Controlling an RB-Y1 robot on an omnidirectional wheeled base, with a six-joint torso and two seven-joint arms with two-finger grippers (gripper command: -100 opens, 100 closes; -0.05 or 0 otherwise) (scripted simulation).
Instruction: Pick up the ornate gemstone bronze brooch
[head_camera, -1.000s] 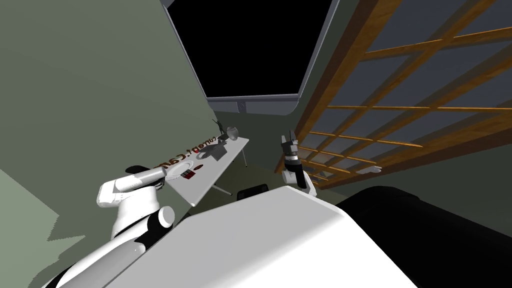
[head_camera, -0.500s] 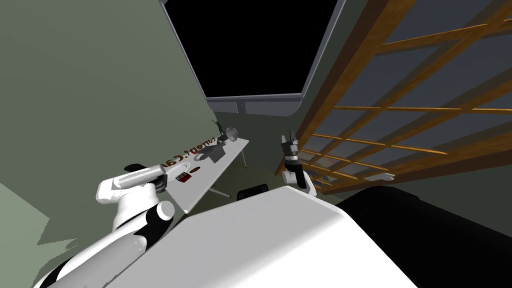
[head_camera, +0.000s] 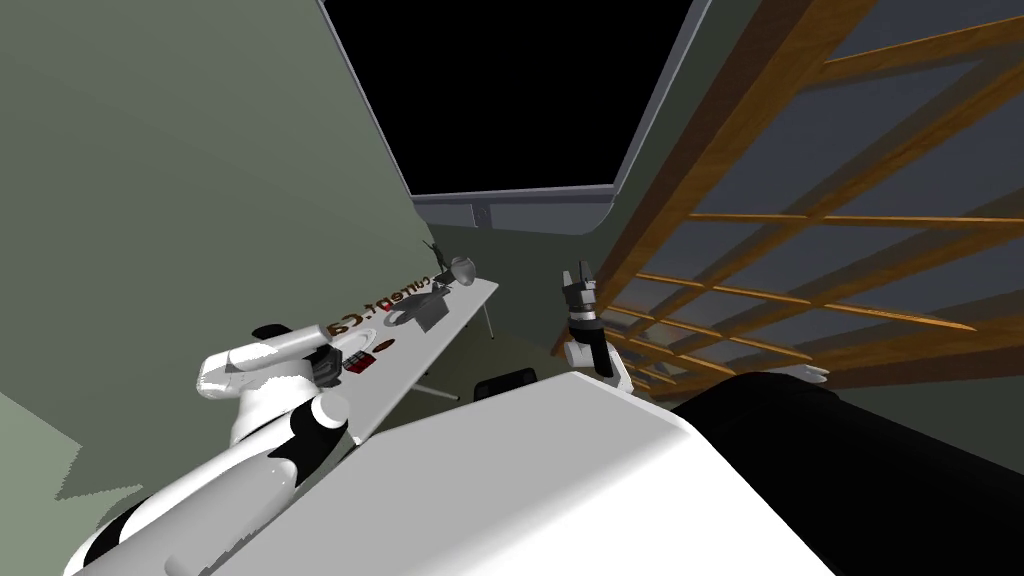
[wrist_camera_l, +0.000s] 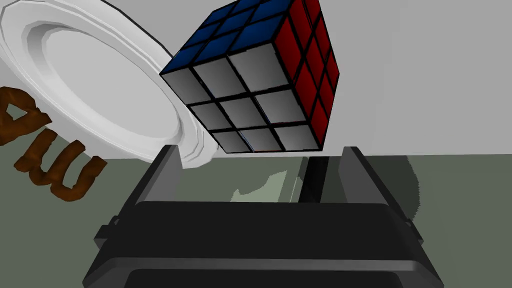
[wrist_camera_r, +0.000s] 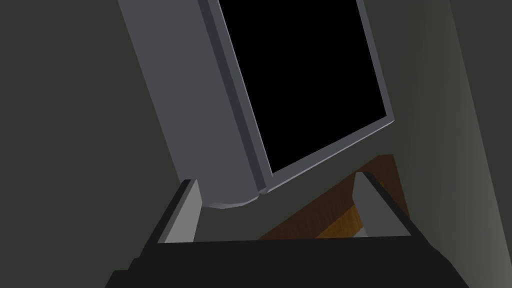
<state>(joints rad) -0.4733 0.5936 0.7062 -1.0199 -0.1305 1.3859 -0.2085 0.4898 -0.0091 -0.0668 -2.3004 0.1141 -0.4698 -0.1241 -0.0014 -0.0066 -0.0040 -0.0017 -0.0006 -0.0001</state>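
A small dark reddish-brown oval, likely the brooch (head_camera: 385, 345), lies on the white table (head_camera: 455, 315) just past the plate (head_camera: 352, 343). My left gripper (head_camera: 326, 368) hangs at the table's near end, off its edge. In the left wrist view that gripper (wrist_camera_l: 260, 161) is open with nothing between its fingers. Right ahead of it stands a colour cube (wrist_camera_l: 255, 85) with blue, red and white faces, and the white plate (wrist_camera_l: 90, 95) lies beside the cube. My right gripper (head_camera: 580, 278) is raised to the right of the table; its wrist view shows it open (wrist_camera_r: 277, 205) and holding nothing.
Brown letters (head_camera: 385, 305) lie along the table's wall side. Farther along are a dark flat object (head_camera: 430, 312), a round grey vessel (head_camera: 462, 267) and a small dark figurine (head_camera: 437, 250). A wooden lattice (head_camera: 800, 250) runs on the right. A grey-framed black area (head_camera: 510, 100) fills the wall behind the table.
My view has shifted a little, and the table sits slightly lower and more to the left. My left hand has come nearer the cube at the table's near end. The right arm has held still.
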